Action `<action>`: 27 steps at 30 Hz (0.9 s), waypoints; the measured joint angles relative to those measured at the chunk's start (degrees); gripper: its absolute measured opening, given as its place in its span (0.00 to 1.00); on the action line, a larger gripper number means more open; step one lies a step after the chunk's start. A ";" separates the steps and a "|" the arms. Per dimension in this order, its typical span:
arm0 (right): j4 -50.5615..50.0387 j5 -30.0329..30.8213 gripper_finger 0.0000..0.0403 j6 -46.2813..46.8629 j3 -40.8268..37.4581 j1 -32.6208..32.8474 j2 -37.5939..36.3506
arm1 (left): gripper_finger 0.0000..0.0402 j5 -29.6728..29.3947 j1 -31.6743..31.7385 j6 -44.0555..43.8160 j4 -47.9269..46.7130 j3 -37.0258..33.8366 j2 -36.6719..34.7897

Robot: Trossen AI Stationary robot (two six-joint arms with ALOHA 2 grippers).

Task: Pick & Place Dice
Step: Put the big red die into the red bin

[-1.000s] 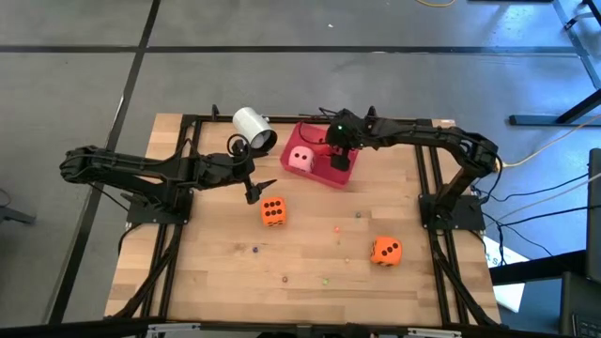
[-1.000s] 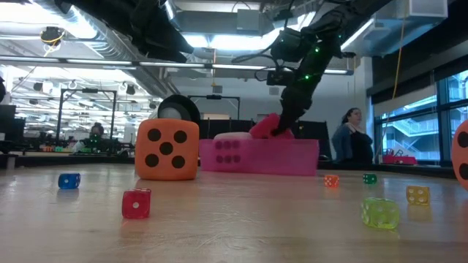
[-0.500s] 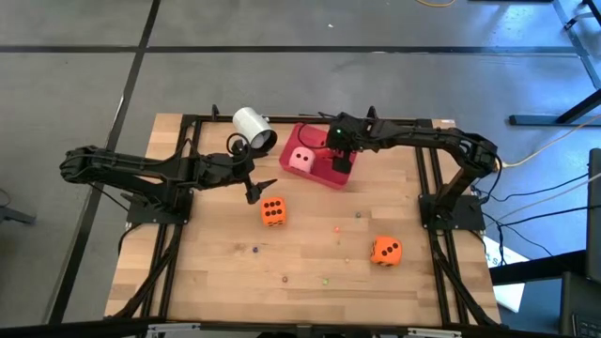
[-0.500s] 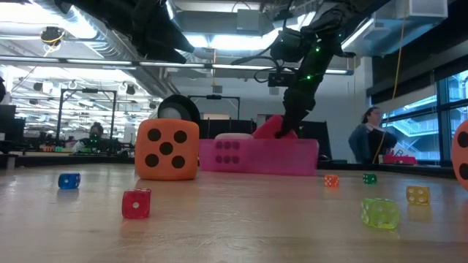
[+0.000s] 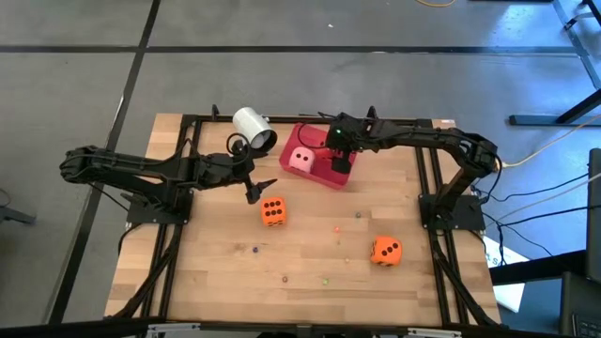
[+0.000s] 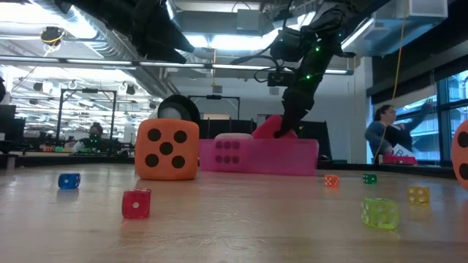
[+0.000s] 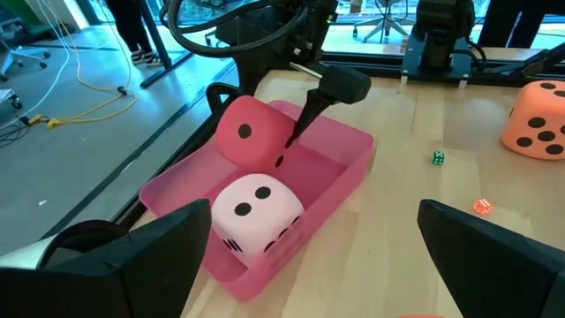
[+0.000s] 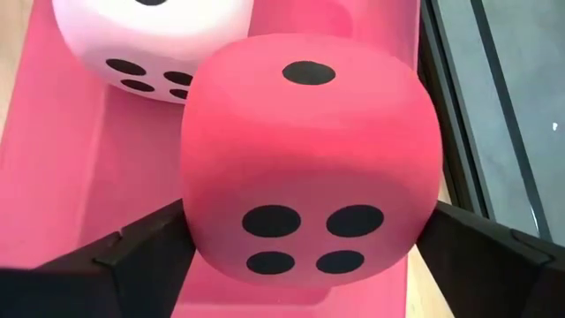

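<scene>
We see the wooden table (image 5: pixel 310 272) with the pink tray (image 5: pixel 324 176) at its far side. Inside the tray sit the pink die (image 5: pixel 300 158) and the red die (image 8: pixel 309 159), side by side. The right gripper (image 5: pixel 340 160) hangs over the tray, its fingers spread wide on either side of the red die. The left gripper (image 5: pixel 252 178), also wide open and holding nothing, rests near one orange die (image 5: pixel 273 211). The other orange die (image 5: pixel 385 251) lies well apart, toward the right.
</scene>
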 joint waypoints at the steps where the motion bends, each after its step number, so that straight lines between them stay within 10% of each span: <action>1: 0.00 -0.01 0.97 0.00 0.00 0.00 0.00 | 1.00 0.00 -0.02 -0.96 0.00 0.00 0.00; 27: 1.31 0.04 0.98 3.04 0.02 0.00 0.00 | 1.00 -28.20 0.58 15.63 19.72 0.00 11.84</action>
